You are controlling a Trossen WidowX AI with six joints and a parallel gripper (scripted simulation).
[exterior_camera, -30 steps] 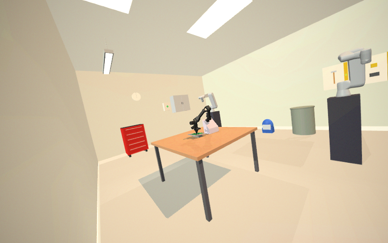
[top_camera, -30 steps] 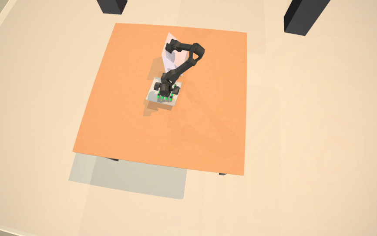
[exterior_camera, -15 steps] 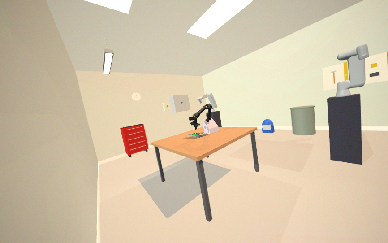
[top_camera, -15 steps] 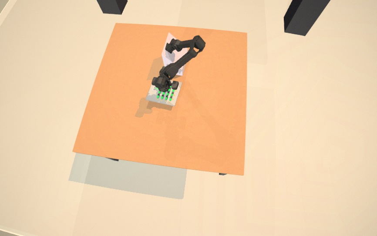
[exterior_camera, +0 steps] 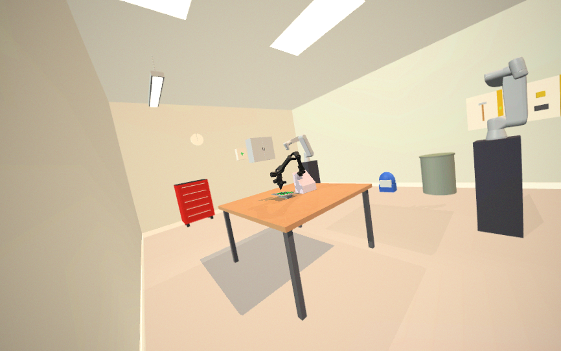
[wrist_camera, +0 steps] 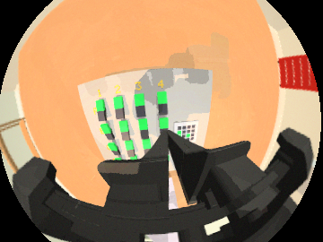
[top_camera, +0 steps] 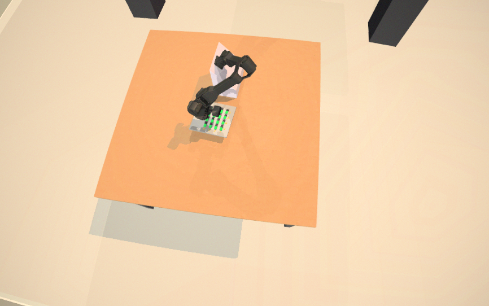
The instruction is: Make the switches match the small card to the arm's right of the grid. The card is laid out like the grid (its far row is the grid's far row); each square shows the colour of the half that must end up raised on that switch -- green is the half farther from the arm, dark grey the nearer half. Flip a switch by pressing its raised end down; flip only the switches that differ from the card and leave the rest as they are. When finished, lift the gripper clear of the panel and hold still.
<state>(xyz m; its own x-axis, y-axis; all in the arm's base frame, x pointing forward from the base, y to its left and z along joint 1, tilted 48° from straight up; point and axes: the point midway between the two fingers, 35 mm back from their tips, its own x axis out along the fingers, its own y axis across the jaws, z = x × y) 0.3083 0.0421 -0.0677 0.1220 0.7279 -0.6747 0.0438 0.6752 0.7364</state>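
Observation:
A pale panel [top_camera: 197, 126] [wrist_camera: 193, 91] carries a grid of green and dark grey switches, with yellow column numbers 1 to 4. The small white card [wrist_camera: 186, 130] is beside column 4 in the wrist view; its far squares are dark, with a few green lower down. My gripper [wrist_camera: 167, 131] [exterior_camera: 280, 188] is shut and empty. Its tips appear over the near part of the second switch in column 4, apparently above the panel. The far column 4 switch [wrist_camera: 162, 103] shows green and dark halves. Nearer switches are partly hidden by the fingers. Which halves are raised is hard to tell.
The panel lies on the orange table [top_camera: 270, 144] [exterior_camera: 326, 198]. A pale pink block [top_camera: 234, 94] [exterior_camera: 305, 184] stands under the arm's base, behind the panel. A red drawer cabinet [exterior_camera: 194, 201] [wrist_camera: 300, 73] stands on the floor beyond the table.

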